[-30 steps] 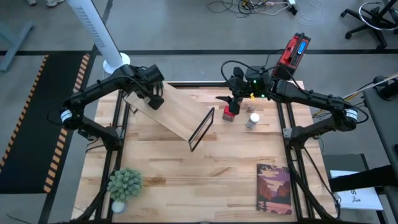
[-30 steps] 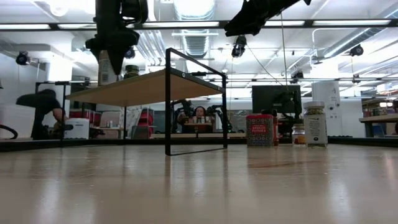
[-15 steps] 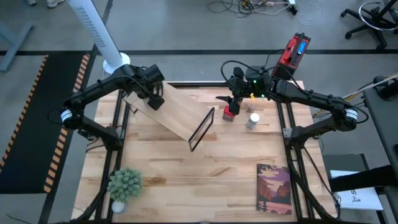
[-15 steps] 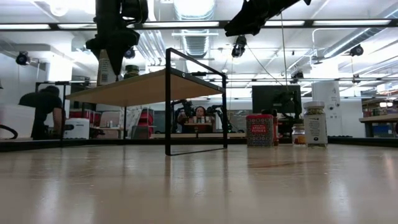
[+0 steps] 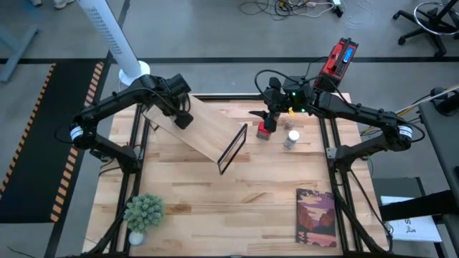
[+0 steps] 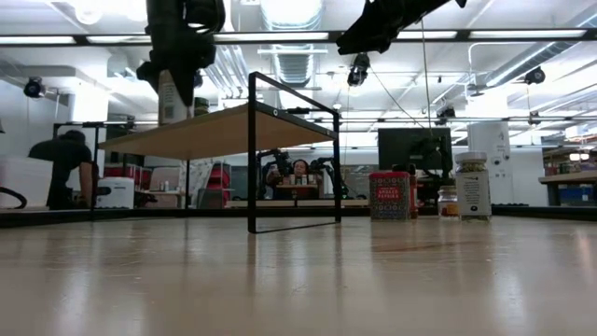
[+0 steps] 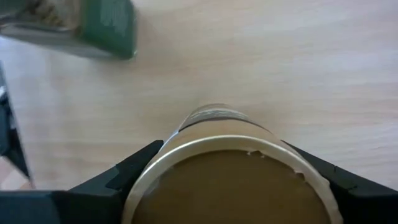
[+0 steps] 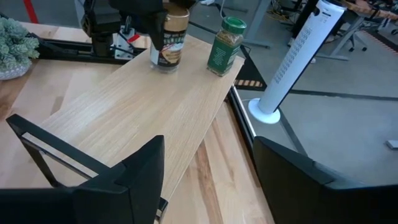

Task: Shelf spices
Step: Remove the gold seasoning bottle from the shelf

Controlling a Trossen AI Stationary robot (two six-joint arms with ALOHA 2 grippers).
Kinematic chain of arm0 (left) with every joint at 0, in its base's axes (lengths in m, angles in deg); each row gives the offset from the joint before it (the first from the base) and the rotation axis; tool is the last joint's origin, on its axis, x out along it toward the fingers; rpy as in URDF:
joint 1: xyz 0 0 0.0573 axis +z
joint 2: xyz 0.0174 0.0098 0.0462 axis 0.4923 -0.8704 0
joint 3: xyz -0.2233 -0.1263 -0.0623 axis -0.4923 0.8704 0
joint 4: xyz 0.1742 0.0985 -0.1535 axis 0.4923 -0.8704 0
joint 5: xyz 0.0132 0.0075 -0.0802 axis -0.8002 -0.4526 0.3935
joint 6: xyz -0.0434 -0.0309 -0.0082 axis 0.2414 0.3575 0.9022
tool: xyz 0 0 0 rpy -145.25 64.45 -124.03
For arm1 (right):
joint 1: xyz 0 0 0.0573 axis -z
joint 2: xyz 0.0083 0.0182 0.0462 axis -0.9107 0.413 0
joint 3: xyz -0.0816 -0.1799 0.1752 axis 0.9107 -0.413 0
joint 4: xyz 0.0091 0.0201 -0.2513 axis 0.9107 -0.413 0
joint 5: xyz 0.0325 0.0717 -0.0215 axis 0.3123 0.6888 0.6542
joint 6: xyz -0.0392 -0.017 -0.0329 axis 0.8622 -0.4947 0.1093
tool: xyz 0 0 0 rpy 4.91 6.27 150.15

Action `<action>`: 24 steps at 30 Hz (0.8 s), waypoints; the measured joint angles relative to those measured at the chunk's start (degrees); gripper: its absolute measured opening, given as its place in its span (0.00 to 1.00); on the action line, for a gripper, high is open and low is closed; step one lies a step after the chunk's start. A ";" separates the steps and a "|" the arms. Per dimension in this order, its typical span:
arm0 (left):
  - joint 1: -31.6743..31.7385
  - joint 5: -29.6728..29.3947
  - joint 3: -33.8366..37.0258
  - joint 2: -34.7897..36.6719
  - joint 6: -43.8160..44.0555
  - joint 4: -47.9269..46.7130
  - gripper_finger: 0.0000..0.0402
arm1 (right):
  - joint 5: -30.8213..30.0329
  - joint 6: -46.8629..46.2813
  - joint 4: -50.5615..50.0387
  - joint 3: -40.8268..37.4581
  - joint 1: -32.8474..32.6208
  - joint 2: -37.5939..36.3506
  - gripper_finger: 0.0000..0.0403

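Observation:
The shelf (image 5: 204, 129) is a pale plank on a thin black frame (image 5: 233, 148), slanting across the far left of the table. My left gripper (image 5: 183, 117) is over the shelf's far left end, shut on the tan-topped jar (image 8: 166, 38). A green-lidded jar (image 8: 224, 40) stands on the plank beside it. My right gripper (image 5: 267, 120) hangs open above the red tin (image 6: 389, 195), which stands on the table to the right of the shelf. A white-lidded jar (image 6: 473, 186) and a small jar (image 6: 448, 202) stand next to the tin. My left gripper pinches the tan-topped jar between its two fingers, just below the lid (image 7: 227, 146). The fingers (image 7: 130, 171) come from above, pointing down. The jar is upright, its base (image 8: 163, 66) at the plank's surface; whether it rests there I cannot tell.
A green potted plant (image 5: 143, 212) stands at the table's near left corner and a book (image 5: 316, 216) lies near the near right corner. The shelf's black frame (image 6: 294, 154) stands upright mid-table. Bare wood lies across the table's near middle.
My left gripper has shifted a little along the plank toward the table's right, carrying the tan-topped jar with it, still upright. My right gripper has kept still.

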 joint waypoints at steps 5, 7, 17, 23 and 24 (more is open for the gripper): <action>-0.14 2.89 0.00 0.04 -0.35 1.56 0.66 | -0.13 0.48 -0.15 0.00 0.02 0.00 0.53; -0.16 3.98 0.00 0.04 -0.53 2.53 0.66 | -0.13 0.52 -0.13 0.00 0.02 0.00 0.54; -2.87 9.69 0.00 0.04 1.58 7.52 0.66 | -0.59 0.50 -1.53 0.00 0.02 -0.02 0.55; -6.41 10.43 0.00 0.09 3.24 9.92 0.66 | -0.61 1.07 -1.55 0.00 0.09 -0.02 0.53; -7.02 11.14 0.00 0.09 3.49 10.75 0.66 | -0.62 1.09 -1.57 0.00 0.15 -0.02 0.53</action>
